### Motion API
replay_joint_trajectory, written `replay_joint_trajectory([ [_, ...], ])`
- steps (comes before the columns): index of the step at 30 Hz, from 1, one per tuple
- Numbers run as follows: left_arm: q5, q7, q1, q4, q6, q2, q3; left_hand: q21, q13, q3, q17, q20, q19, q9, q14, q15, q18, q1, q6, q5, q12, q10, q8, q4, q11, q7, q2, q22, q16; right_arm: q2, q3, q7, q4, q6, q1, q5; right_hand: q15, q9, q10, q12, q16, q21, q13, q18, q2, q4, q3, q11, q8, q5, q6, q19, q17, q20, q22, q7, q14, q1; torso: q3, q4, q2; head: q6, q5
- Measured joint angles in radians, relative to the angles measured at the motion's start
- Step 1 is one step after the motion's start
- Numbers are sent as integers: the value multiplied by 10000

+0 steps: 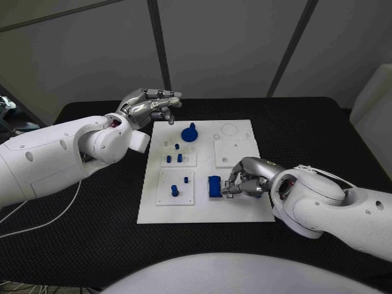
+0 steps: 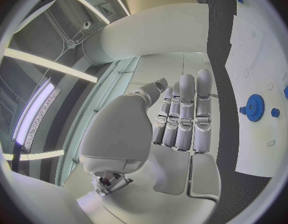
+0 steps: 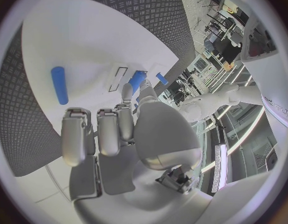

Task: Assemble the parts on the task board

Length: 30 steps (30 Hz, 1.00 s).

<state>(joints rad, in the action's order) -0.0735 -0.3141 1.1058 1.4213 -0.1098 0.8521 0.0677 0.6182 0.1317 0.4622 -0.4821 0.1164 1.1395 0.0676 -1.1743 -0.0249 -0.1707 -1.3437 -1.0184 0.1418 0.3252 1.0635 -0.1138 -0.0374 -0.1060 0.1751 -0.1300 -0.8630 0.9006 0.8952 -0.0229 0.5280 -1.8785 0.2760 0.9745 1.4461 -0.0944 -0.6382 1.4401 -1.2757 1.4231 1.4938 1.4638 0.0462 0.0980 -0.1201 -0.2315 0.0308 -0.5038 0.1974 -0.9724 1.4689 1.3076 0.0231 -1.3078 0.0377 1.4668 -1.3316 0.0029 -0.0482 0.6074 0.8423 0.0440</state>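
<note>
The white task board [image 1: 240, 207] lies mid-table. On its near half lies a long blue part [image 1: 214, 186]. My right hand [image 1: 247, 175] hovers just right of it, fingers curled in. In the right wrist view that part [image 3: 59, 84] appears right at the tips of the thumb and index finger. A blue gear with a knob [image 1: 190, 133] stands at the far left of the board. Small blue pegs [image 1: 174, 158] stand in the inset plates. My left hand [image 1: 150, 105] hovers beyond the board's far left corner, fingers stretched out, holding nothing, beside the gear [image 2: 254, 107].
The board sits on a black mat [image 1: 90, 245]. A thin white cable [image 1: 64, 214] runs over the mat on the left under my left arm. A pale box [image 1: 383, 104] stands at the right edge. Grey panels close off the back.
</note>
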Motion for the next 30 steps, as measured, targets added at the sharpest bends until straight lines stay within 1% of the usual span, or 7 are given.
replay_joint_trajectory([
  [4,0,3,-1,-26,0,19,-10,0,0,0,0,0,0,0,0,0,0,0,0,0,0,0,0,0,0,0,0,0,0,679,65,-214,-377,337,1,-399,40,200,-25,95,0,0,68,0,40,-100,-34,-26,482,147,436,0,0,0,0,179,-2,40,-8,-2,-6,-20,-66],
  [6,0,4,-2,-30,1,17,-17,0,0,0,9,0,0,0,0,0,-1,0,0,0,39,-35,0,0,35,0,0,-1,0,980,132,-301,-449,435,10,-542,221,497,-139,229,-49,-69,74,0,40,-118,-53,-245,1028,147,812,-45,-1,66,0,425,-12,40,-8,-2,-7,-29,-102],
  [9,0,5,-2,-32,5,7,-32,0,0,0,9,0,0,0,0,0,0,0,0,0,39,-36,0,0,35,0,0,-1,0,1460,179,-405,-479,542,19,-669,432,927,-217,388,-57,-70,82,-1,96,-168,-70,-508,1722,147,1102,-27,-1,305,1,653,-2,-16,-12,-3,-7,-51,-153],
  [12,0,6,-3,-39,9,-5,-41,-2,0,0,8,0,0,0,0,0,0,0,0,0,39,-36,0,0,36,0,0,-1,0,1797,193,-448,-479,585,19,-636,449,1200,-253,446,-57,-70,82,1,120,-238,-121,-543,2091,147,981,-38,-20,366,1,758,-19,-12,-14,-3,-9,-76,-240],
  [16,0,6,-3,-55,14,-41,-54,-39,0,0,8,0,0,0,0,0,0,0,0,0,39,-74,0,0,-2,0,0,9,0,1931,210,-417,-409,557,18,-364,449,1377,-253,496,-57,-108,80,0,118,-353,-180,-543,2254,147,594,-51,-20,379,1,707,-19,150,-14,-3,-9,-128,-324],
  [19,0,6,-3,-58,20,-76,-59,-39,0,0,8,0,0,0,0,0,0,0,0,0,39,-74,0,0,-2,0,0,9,0,1897,209,-276,-259,489,13,-68,449,1446,-253,525,-57,-108,61,0,88,-377,-171,-543,2253,252,364,-51,-20,379,1,653,-19,204,-12,3,0,-155,-391],
  [30,0,8,-7,-60,39,-86,-72,-39,0,0,16,0,0,0,0,0,-1,0,0,0,39,-73,0,0,-3,0,0,8,0,1523,193,470,140,20,-92,1103,449,1576,-292,537,-57,-108,33,0,88,-491,-263,-505,2347,496,0,-51,-17,379,2,527,-19,204,-3,11,12,-148,-520],
])
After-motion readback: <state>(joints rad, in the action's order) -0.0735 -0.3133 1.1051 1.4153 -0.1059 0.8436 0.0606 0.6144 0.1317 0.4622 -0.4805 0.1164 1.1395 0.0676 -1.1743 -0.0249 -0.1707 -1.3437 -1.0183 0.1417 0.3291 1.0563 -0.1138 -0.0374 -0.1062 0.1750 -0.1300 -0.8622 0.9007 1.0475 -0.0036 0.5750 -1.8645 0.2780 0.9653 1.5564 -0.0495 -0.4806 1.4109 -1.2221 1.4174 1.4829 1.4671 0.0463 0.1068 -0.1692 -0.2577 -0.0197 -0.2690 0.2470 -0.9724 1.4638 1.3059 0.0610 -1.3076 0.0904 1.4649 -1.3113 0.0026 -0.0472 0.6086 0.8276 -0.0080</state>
